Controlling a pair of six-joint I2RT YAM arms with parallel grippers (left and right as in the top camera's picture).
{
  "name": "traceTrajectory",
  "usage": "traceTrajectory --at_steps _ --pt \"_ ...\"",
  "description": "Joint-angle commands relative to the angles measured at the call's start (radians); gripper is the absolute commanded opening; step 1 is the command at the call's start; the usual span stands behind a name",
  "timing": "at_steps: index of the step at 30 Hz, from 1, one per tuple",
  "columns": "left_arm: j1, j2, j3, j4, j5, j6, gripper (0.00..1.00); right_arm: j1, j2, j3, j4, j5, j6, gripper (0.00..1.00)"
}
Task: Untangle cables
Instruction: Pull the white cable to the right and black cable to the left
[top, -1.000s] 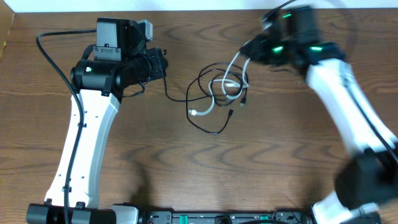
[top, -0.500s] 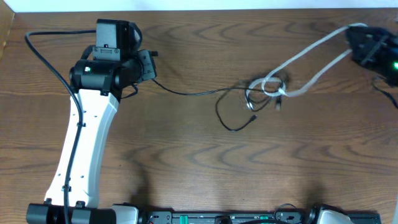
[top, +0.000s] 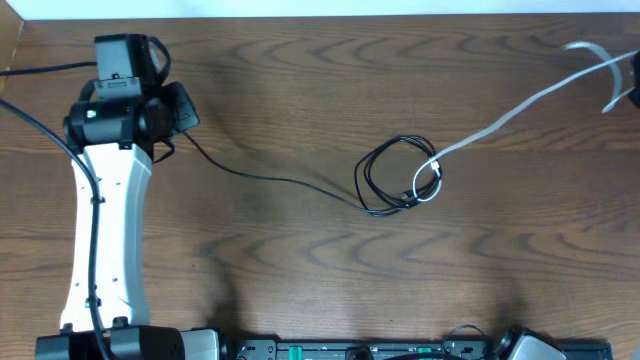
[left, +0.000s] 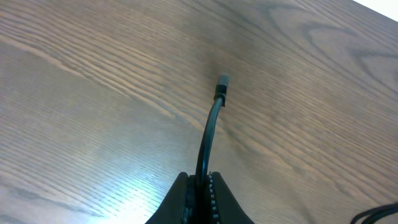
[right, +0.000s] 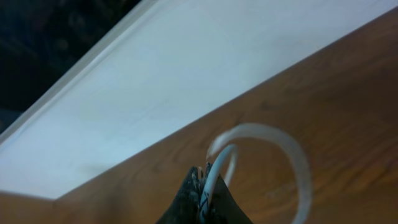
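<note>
While entangled, two cables (top: 418, 192) (one black, one white)

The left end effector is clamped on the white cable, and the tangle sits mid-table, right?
No: the left end effector is clamped on the black cable, as the left wrist view shows. The tangle does sit mid-table.

On the wooden table (top: 300, 270), the black cable (top: 270, 178) runs from the left gripper (top: 190, 118) at the upper left to a small coil at the centre. There it tangles with the white cable (top: 500, 123), which stretches almost straight to the upper right edge.
</note>
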Motion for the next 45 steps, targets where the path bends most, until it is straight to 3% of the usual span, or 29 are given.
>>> traceTrajectory --at_steps 1,6,11,28,34,42,45 --pt "0.005 0.004 0.016 -0.002 -0.02 0.027 0.07 -0.026 0.014 0.007 0.072 0.016 0.025 0.01" --pt "0.007 0.004 0.016 -0.002 -0.027 0.036 0.08 -0.05 0.015 0.023 0.277 -0.007 0.126 0.01" --pt "0.01 0.004 0.016 -0.003 -0.157 0.035 0.08 -0.104 0.015 0.079 0.4 0.002 0.188 0.01" --pt "0.126 0.005 0.016 -0.019 -0.281 0.034 0.08 -0.346 0.097 0.157 0.299 0.073 0.166 0.01" --pt "0.128 0.005 0.016 -0.018 -0.13 0.039 0.07 -0.306 0.194 0.157 0.216 -0.03 0.116 0.01" --pt "0.092 0.005 0.016 -0.036 0.236 0.214 0.08 -0.151 0.293 0.156 0.128 -0.112 0.04 0.01" --pt "0.067 0.005 0.016 -0.048 0.326 0.266 0.17 -0.085 0.313 0.156 0.088 -0.108 -0.002 0.01"
